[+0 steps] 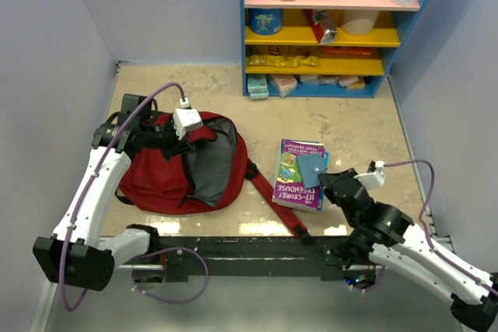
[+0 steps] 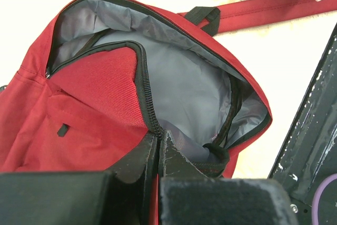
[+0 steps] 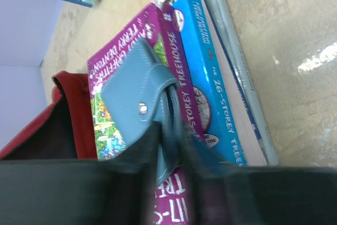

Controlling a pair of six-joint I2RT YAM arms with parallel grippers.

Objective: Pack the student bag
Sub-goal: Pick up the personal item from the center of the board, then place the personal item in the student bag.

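A large dark-red fabric backpack is lying toward the left edge of the counter, its mouth gaping and showing grey lining. The left tool is pinching the black zipper rim of that opening, with its jaws closed right down on it. From above, its fingertips are hiding under the wrist. The backpack's long red strap is trailing toward the near edge. Right of centre, the right tool is clamping a small blue snap-buttoned wallet that is lying on a purple paperback book topping a stack. Its fingers are showing only as a dark blur, and they are covering the stack's near end.
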